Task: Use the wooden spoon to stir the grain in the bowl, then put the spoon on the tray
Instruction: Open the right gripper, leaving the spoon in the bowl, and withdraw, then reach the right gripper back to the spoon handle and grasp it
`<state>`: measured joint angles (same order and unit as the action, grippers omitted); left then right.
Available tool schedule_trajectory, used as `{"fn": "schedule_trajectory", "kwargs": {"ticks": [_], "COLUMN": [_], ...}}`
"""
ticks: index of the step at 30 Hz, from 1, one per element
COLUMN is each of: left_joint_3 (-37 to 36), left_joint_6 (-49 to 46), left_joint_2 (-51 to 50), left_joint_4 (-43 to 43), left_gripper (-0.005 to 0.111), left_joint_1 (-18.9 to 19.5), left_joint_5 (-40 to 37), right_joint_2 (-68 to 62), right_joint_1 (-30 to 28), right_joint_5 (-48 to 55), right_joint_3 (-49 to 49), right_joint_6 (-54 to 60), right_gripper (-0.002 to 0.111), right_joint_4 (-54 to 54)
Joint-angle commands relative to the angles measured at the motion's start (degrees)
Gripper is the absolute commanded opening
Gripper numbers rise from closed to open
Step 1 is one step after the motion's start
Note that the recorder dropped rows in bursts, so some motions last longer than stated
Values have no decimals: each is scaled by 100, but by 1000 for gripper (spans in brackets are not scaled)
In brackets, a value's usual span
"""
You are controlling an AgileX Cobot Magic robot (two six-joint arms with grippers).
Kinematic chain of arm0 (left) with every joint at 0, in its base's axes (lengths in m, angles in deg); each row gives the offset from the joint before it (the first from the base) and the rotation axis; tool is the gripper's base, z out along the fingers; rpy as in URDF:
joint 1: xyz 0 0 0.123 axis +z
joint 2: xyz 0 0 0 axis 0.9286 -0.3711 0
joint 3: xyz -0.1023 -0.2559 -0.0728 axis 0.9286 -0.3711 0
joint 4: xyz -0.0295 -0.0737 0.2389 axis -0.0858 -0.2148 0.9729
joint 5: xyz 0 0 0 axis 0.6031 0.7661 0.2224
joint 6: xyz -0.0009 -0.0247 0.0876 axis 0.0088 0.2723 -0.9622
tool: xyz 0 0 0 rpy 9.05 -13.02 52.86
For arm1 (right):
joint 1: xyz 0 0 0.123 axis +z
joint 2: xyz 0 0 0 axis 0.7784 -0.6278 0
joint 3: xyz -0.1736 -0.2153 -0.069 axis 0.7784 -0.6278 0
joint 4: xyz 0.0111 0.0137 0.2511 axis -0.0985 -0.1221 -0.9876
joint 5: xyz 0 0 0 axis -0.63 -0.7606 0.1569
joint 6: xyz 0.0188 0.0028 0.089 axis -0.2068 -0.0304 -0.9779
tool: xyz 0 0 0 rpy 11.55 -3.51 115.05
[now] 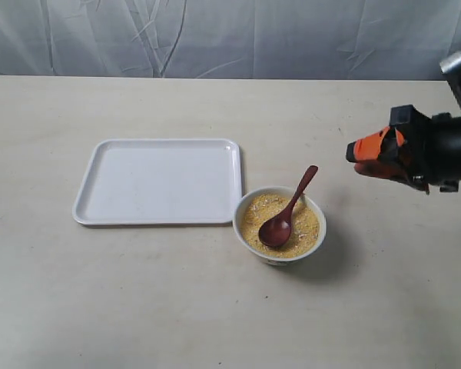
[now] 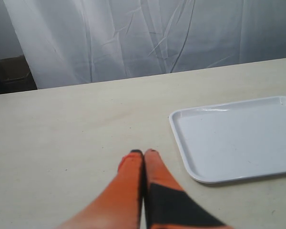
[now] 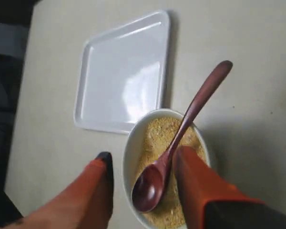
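Observation:
A white bowl [image 1: 280,226] holds yellow-orange grain [image 1: 307,227]. The dark wooden spoon [image 1: 289,211] rests in it, its oval end on the grain and its handle leaning over the far right rim. The white tray [image 1: 158,181] lies flat to the bowl's left, with nothing on it. My right gripper [image 1: 361,160] hangs open in the air to the right of the bowl, holding nothing; its wrist view looks down past the fingers [image 3: 195,179] at the spoon [image 3: 181,136], bowl [image 3: 131,157] and tray [image 3: 121,76]. My left gripper [image 2: 144,153] is shut and empty, high over the table beside the tray [image 2: 238,138].
Beige tabletop [image 1: 100,300] stretches all around the tray and bowl. A grey-white curtain [image 1: 230,34] hangs behind the table's far edge.

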<state>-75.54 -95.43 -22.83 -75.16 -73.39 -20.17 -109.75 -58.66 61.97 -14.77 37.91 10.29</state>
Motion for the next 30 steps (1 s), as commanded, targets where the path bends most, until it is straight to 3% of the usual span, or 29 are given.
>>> {"fn": "schedule_trajectory", "kwargs": {"ticks": [1,5,10,22,30], "left_joint_3": [-25,-25,-25,-25,-25], "left_joint_6": [5,5,5,5,5], "left_joint_2": [24,24,24,24,24], "left_joint_4": [39,39,39,39,39], "left_gripper": [0,0,0,0,0], "left_joint_1": [-3,-3,-3,-3,-3], "left_joint_5": [51,51,51,51,51], "right_joint_2": [-827,-1860,-2520,-3432,-3560], "right_joint_1": [-246,-207,-92,574,653], "right_joint_5": [457,568,733,733,835], "right_joint_3": [-733,-678,-177,968,1185], "right_joint_6": [1722,2365,2365,2002,1720], "right_gripper": [42,43,60,58,55], "right_joint_4": [-1975,-2098,-2098,-2098,-2098]}}
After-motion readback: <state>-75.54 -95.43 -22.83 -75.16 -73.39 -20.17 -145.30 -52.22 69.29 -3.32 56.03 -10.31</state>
